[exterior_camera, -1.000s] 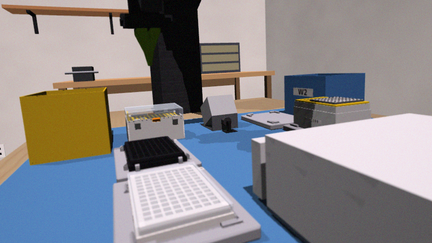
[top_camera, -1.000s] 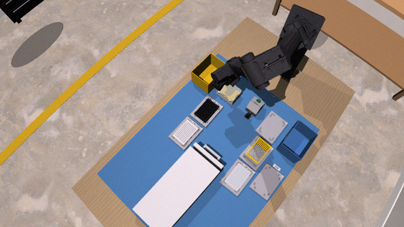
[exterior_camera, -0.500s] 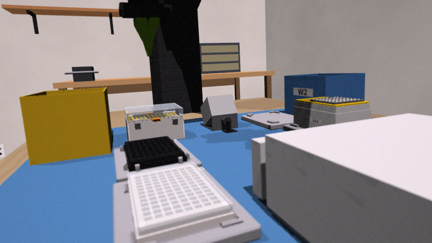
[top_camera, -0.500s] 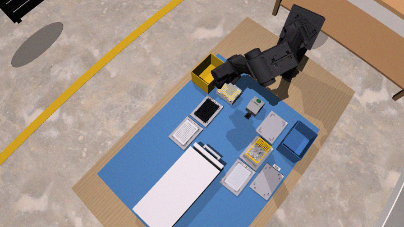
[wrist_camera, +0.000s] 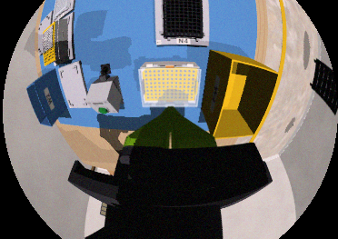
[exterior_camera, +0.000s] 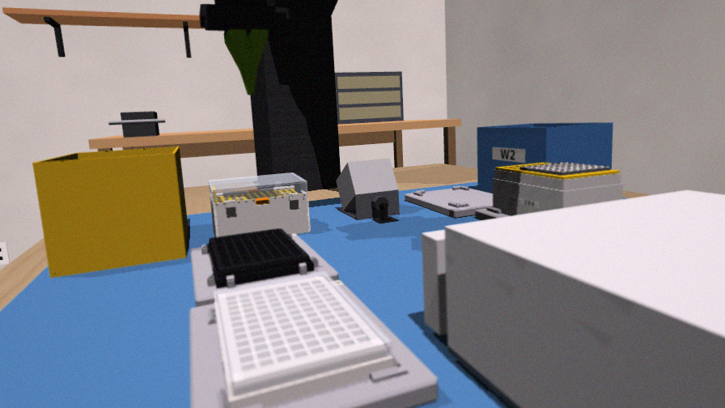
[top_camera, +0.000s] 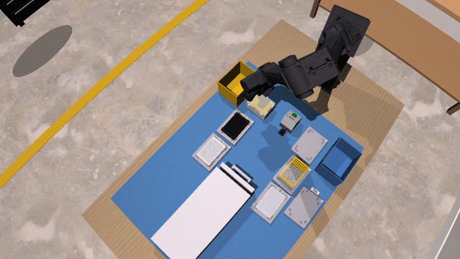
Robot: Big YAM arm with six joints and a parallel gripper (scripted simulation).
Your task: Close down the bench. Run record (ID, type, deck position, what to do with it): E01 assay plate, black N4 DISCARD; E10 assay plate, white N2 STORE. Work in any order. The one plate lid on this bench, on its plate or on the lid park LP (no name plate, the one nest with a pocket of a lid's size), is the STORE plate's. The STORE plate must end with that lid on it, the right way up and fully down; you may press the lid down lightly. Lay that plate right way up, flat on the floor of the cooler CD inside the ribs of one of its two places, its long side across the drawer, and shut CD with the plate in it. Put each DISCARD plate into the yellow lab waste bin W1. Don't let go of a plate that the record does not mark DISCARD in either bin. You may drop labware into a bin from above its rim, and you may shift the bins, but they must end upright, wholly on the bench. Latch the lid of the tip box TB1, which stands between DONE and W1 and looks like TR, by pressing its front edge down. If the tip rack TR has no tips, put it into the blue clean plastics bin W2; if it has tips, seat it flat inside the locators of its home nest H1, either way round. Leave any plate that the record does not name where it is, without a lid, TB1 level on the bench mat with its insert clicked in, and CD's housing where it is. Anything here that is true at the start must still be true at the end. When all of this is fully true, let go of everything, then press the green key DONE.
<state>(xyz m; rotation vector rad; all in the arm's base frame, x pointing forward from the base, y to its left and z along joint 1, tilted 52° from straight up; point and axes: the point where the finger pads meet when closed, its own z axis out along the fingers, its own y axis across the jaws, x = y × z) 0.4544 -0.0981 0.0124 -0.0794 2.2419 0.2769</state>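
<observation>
My gripper (exterior_camera: 247, 69) is shut and empty, its green fingers pointing down well above the tip box TB1 (exterior_camera: 260, 203). TB1 has a clear lid over yellow tips; it stands between the yellow bin W1 (top_camera: 234, 82) and the green DONE key (top_camera: 291, 120), and in the wrist view TB1 (wrist_camera: 169, 83) lies just ahead of the fingertips (wrist_camera: 170, 118). The black plate (top_camera: 235, 126) sits on its nest, and the white plate (top_camera: 210, 150) on the nest beyond it. The tip rack TR (top_camera: 294, 172) stands on a nest near the blue bin W2 (top_camera: 340, 160).
The white cooler CD (top_camera: 203, 211) lies along the mat, its drawer front facing the deck. Another white plate (top_camera: 270, 203) sits on a nest beside TR. Two bare grey nests (top_camera: 309, 144) (top_camera: 303, 206) lie near W2. My arm overhangs W1's corner.
</observation>
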